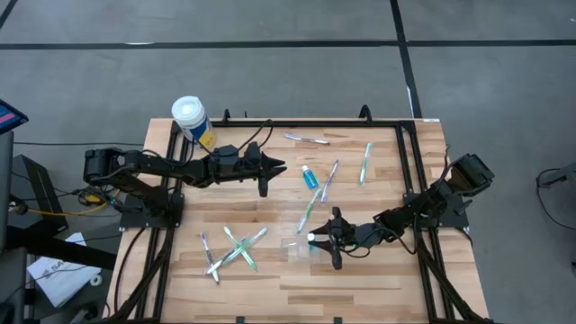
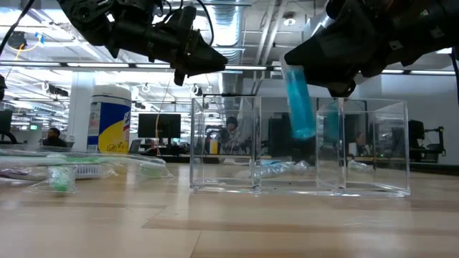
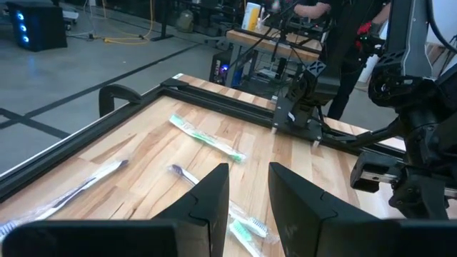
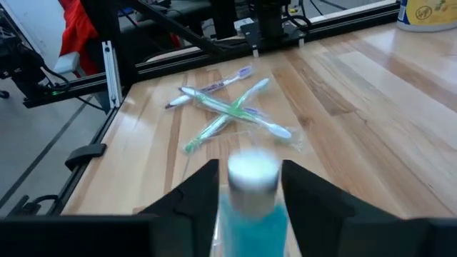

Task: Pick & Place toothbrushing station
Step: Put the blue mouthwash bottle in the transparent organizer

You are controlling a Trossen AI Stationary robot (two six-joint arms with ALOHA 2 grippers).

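Observation:
The clear plastic cup (image 1: 295,248), a box of clear compartments (image 2: 222,143), stands on the table near its middle. My right gripper (image 1: 328,239) hovers over it, open, with a teal tube (image 2: 297,104) between the fingers. The tube's white cap (image 4: 251,171) looks blurred. A second teal tube (image 1: 310,176) lies flat farther back. Toothbrushes lie scattered, with a crossed bunch (image 1: 236,250) to the left and others (image 1: 309,209) beyond the cup. My left gripper (image 1: 270,167) hangs open and empty above the table's far left part (image 3: 248,193). My right gripper has the teal tube's capped upper end (image 4: 250,187) between its two fingers, which slant down from the table's right. A thin gap shows on each side of the cap, and I cannot tell whether the fingers touch it. The tube hangs tilted, its lower end (image 2: 304,130) below the cup's rim.
A white-capped canister with a yellow label (image 1: 192,120) stands at the far left corner, behind my left arm. A black frame (image 1: 315,123) rims the table. Loose toothbrushes lie near the far edge (image 1: 306,139) and far right (image 1: 365,162). Bare wood shows along the near edge.

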